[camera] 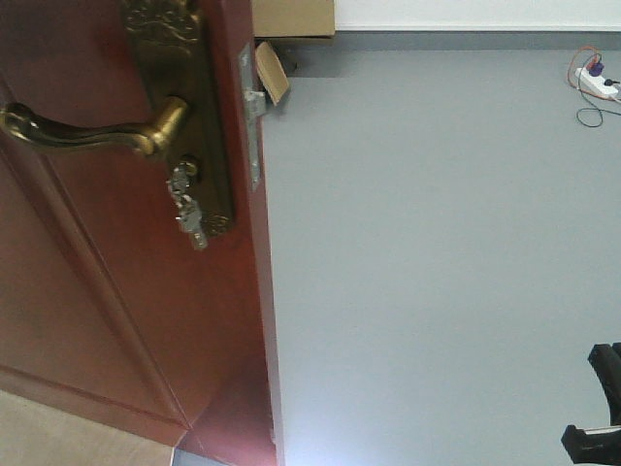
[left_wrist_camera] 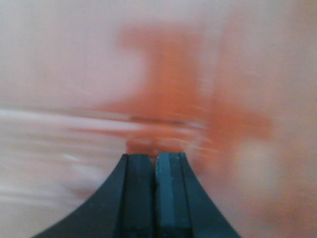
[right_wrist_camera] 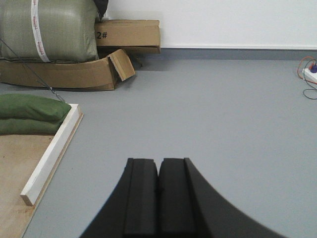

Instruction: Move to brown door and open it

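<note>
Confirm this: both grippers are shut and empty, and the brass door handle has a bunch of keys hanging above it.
One thing is wrong: the keys hang below the brass handle, not above it, as the front view shows. The left gripper and right gripper are indeed shut and empty.

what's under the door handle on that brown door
Below the brass lever handle, a keyhole on the same brass plate holds a key with more keys hanging. The lock inside the brown door is hidden.
</note>
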Available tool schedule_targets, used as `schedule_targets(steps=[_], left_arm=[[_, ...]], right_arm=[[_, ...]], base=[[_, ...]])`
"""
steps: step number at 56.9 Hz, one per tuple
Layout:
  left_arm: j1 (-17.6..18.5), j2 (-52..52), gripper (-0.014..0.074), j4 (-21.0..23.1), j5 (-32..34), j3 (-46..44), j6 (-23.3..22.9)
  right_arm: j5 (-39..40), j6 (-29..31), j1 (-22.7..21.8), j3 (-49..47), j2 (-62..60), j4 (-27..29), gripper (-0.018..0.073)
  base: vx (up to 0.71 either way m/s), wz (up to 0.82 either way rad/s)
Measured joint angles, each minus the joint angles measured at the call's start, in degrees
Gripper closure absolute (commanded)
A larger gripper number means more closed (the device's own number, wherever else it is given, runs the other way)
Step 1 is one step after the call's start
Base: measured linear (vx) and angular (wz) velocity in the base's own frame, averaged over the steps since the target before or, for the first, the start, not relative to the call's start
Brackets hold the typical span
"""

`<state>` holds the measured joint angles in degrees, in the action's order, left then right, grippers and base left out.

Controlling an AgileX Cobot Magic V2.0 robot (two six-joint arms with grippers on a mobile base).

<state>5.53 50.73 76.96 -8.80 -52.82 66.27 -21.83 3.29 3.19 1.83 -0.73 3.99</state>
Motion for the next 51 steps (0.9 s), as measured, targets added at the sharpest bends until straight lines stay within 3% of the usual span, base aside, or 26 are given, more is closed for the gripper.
schedule_targets(steps=[51], left_arm=[[0.00,0.05,0.0600,0.00,-0.33,0.00,0.00]], right_arm=[[0.00,0.00,0.00,0.00,0.00,0.00,0.0559]], base=[[0.18,0.03]])
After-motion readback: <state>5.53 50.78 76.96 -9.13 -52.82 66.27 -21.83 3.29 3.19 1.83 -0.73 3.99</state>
